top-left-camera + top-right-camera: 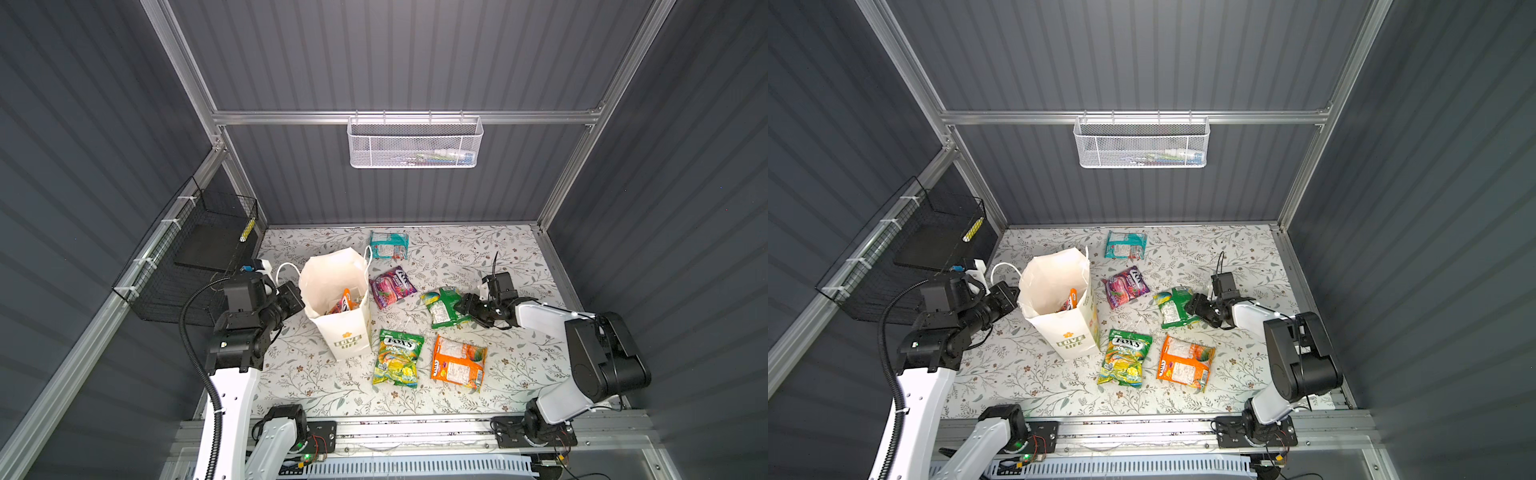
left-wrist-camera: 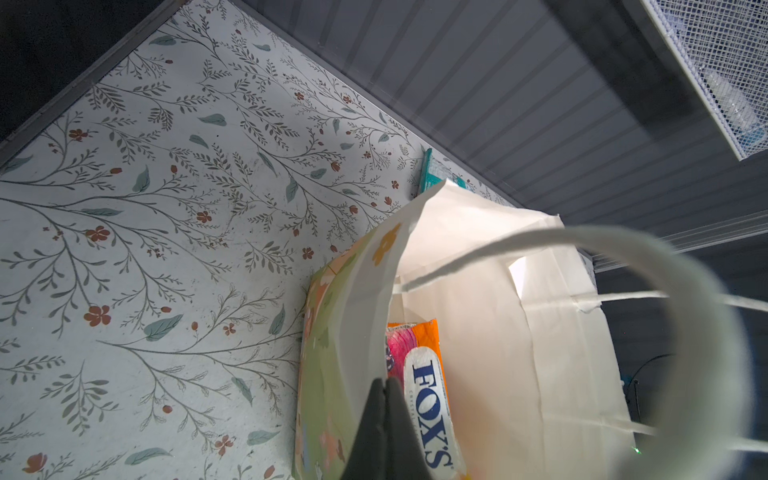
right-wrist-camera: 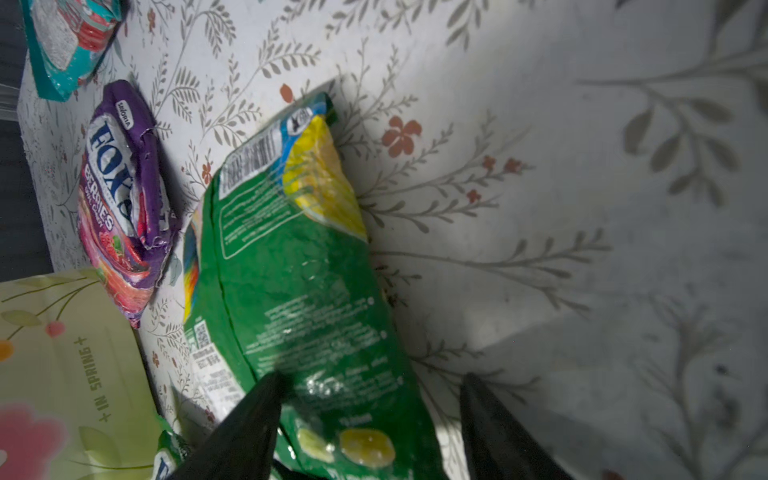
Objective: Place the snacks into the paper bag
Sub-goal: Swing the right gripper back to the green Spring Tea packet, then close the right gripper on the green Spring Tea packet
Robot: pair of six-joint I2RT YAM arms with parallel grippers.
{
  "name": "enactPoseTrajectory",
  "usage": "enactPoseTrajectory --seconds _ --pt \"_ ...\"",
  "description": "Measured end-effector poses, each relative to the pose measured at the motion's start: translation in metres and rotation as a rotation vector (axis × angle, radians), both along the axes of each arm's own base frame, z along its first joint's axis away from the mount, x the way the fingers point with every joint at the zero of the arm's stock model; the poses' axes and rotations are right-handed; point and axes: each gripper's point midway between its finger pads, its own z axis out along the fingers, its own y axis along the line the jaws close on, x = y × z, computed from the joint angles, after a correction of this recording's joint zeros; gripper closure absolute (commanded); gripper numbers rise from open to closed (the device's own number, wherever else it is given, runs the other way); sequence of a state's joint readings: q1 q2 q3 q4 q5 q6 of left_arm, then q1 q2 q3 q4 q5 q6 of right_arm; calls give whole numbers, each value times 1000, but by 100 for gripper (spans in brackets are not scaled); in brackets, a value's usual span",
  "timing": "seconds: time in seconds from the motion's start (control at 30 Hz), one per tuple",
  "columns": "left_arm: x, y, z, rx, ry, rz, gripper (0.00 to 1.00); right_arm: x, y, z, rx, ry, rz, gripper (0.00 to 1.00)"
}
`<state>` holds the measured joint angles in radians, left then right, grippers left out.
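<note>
The left wrist view shows the left gripper [image 2: 384, 415] – fingers pressed together on the rim of the cream-white paper carrier bag [image 2: 478, 332], with an orange "FOX'S" plastic packet [image 2: 428, 407] inside. The right wrist view shows the right gripper [image 3: 370, 378] with jaws apart, one finger on the green glossy packet [image 3: 299, 270], the other beside it. In a top view the bag stands at 9 o'clock on the floral table [image 1: 498, 257]. The crumpled purple packet [image 1: 392, 286] lies between the bag and the green packet, which has a yellow-green packet [image 1: 399, 357] at its 7 o'clock and a face-down orange packet [image 1: 459, 361] near 6.
</note>
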<state>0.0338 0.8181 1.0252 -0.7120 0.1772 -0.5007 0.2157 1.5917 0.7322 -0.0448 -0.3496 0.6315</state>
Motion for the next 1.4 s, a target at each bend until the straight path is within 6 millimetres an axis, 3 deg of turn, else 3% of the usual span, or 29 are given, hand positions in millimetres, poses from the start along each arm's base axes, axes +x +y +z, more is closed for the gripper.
enactPoseTrajectory --seconds 0.2,0.37,0.4,0.43,0.47,0.57,0.63,0.83,1.1,1.2,1.4 --pt "0 0 0 -2 -1 -2 100 -4 12 11 87 -18 26 84" --pt "0 -1 0 -4 -2 -6 100 -4 24 49 181 -101 58 99" --pt "0 -1 0 -5 -2 -6 100 -4 26 60 202 -127 62 98" --pt "0 -1 0 -5 -2 -7 100 -4 28 70 215 -152 67 91" --pt "0 -2 0 -6 -2 -8 100 -5 29 82 229 -178 70 75" --pt "-1 -2 0 -7 -3 -10 100 -7 25 106 226 -244 57 48" --pt "-1 -3 0 -9 -4 -13 100 -8 21 109 203 -258 43 42" --pt "-1 -3 1 -10 -7 -15 100 -19 22 72 109 -156 40 24" --pt "0 -3 1 -14 -9 -16 100 -32 30 15 17 -16 68 21" --pt "0 -3 1 -14 -9 -15 100 -33 33 -1 -8 13 77 30" --pt "0 -2 1 -16 -9 -15 100 -13 46 -8 -12 -16 87 59"
